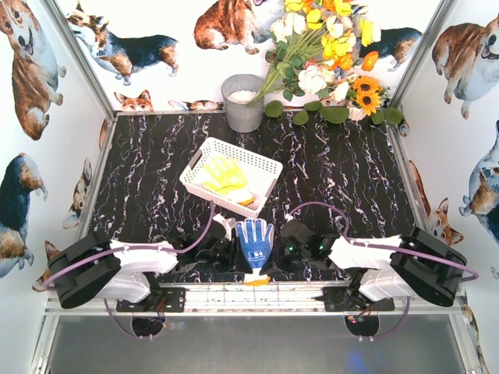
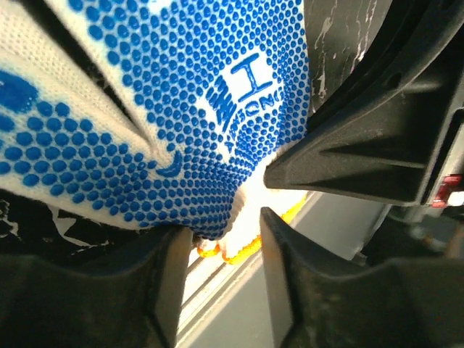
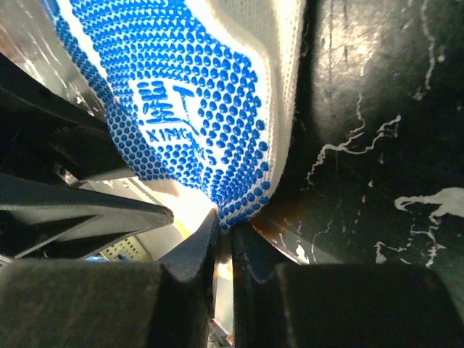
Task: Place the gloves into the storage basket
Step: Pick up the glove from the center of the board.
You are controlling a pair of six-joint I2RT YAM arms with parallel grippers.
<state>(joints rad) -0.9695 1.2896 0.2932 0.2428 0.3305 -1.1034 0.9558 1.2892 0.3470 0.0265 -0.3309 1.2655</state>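
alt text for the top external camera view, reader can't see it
A white glove with blue dots lies palm up at the near edge of the black marbled table, with the left gripper and right gripper flanking its cuff end. Behind it, a white lattice basket holds a yellow glove; a grey bucket and flowers stand at the back.

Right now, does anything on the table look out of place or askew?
Yes. The white knit glove with blue dots lies at the very front, its yellow-edged cuff hanging past the edge of the black marbled tabletop. The white plastic lattice basket sits turned askew to that edge.
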